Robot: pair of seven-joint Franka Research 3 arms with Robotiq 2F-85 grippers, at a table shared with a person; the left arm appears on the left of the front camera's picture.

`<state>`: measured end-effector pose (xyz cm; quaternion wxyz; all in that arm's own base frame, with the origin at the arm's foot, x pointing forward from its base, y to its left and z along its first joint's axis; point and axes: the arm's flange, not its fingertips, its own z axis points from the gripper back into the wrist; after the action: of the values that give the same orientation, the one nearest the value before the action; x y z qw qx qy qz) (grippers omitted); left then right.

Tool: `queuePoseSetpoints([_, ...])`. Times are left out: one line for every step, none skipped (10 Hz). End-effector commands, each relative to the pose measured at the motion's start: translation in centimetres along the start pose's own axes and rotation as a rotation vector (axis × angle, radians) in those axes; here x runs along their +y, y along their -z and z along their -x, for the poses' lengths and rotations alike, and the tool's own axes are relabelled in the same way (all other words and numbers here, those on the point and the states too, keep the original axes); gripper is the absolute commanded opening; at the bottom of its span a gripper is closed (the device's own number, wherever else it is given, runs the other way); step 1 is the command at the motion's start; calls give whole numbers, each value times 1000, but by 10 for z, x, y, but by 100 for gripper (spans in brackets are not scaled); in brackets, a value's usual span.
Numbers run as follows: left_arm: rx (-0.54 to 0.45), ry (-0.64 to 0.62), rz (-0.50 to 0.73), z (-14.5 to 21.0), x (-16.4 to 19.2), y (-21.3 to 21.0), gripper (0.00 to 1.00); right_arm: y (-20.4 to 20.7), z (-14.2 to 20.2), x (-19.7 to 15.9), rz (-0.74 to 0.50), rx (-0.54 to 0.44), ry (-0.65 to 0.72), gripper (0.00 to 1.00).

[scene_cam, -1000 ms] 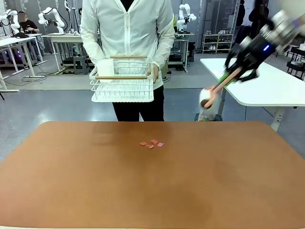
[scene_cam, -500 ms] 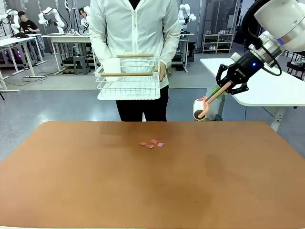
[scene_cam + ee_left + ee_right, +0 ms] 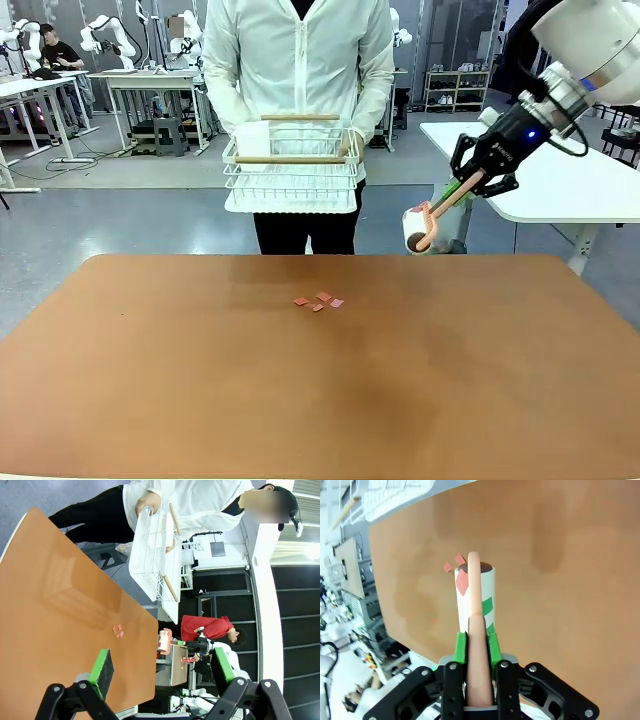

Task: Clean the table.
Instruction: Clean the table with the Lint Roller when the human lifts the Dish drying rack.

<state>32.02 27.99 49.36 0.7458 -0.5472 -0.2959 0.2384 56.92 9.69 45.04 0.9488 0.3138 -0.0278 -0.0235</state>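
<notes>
The table (image 3: pixel 200 400), terracotta-topped, spans the near half of the scene between robot and person. The person (image 3: pixel 300 60) stands at its far edge, holding a white wire dish rack (image 3: pixel 292 175) with both hands at waist height. At the far right, above the table's far edge, the right gripper (image 3: pixel 478 182) pinches the pink handle of a white roller (image 3: pixel 418 228). The left gripper (image 3: pixel 162 667) is spread wide, holding nothing. A few small pink scraps (image 3: pixel 320 301) lie near the far middle.

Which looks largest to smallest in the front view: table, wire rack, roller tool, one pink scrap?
table
wire rack
roller tool
pink scrap
Rack and tool are farther off, so real sizes are unsure.
</notes>
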Motion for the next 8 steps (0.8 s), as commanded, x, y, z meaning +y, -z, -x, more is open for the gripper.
queuePoseSetpoints([-4, 2, 11, -1, -2, -3, 100, 39, -18, 12, 44, -3, -138, 21])
queuePoseSetpoints([-4, 2, 11, -1, -2, -3, 100, 54, -24, 12, 34, 32, -129, 21])
queuePoseSetpoints([-4, 2, 11, -1, -2, -3, 100, 66, -29, 8, -2, 41, -111, 21])
queuePoseSetpoints([-4, 2, 11, -1, -2, -3, 100, 80, -31, 2, -19, 42, -98, 21])
queuePoseSetpoints([-4, 2, 11, -1, -2, -3, 100, 96, -31, -4, -20, 32, -77, 21])
queuePoseSetpoints([-4, 2, 11, -1, -2, -3, 100, 106, -28, -13, -16, 11, -68, 21])
queuePoseSetpoints([-4, 2, 11, -1, -2, -3, 100, 113, -26, -21, -46, 7, -50, 21])
queuePoseSetpoints([-4, 2, 11, -1, -2, -3, 100, 120, -23, -27, -62, 19, -39, 21])
